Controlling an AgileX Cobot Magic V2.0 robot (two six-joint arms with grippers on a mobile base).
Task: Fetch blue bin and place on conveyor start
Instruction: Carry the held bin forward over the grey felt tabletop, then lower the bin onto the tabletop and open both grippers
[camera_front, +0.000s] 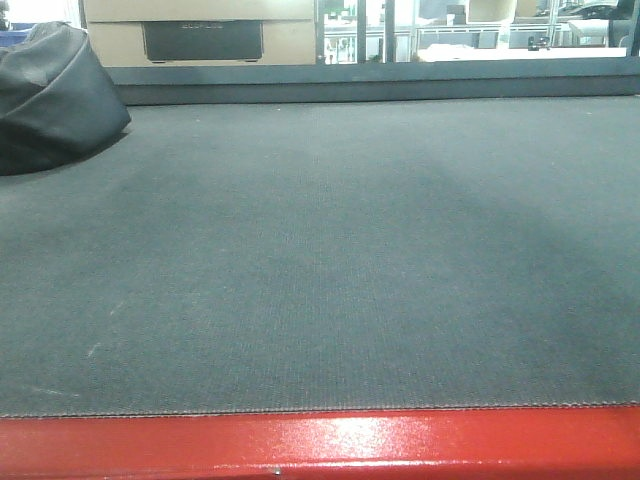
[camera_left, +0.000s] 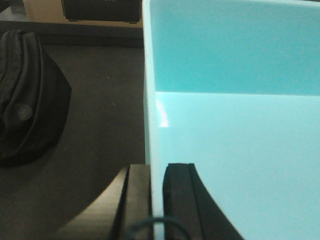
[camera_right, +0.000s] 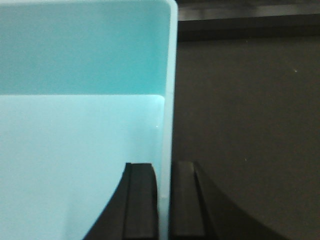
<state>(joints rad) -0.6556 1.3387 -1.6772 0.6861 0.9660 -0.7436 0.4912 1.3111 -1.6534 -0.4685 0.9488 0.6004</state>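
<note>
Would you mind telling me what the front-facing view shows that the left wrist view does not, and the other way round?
Only the front-facing view shows the glossy red edge of the belt and the glass panels behind. Only the left wrist view shows the blue bin, its side wall clamped by the left gripper, one finger inside and one outside. Both show the dark grey belt and the black bag at the left.
</note>
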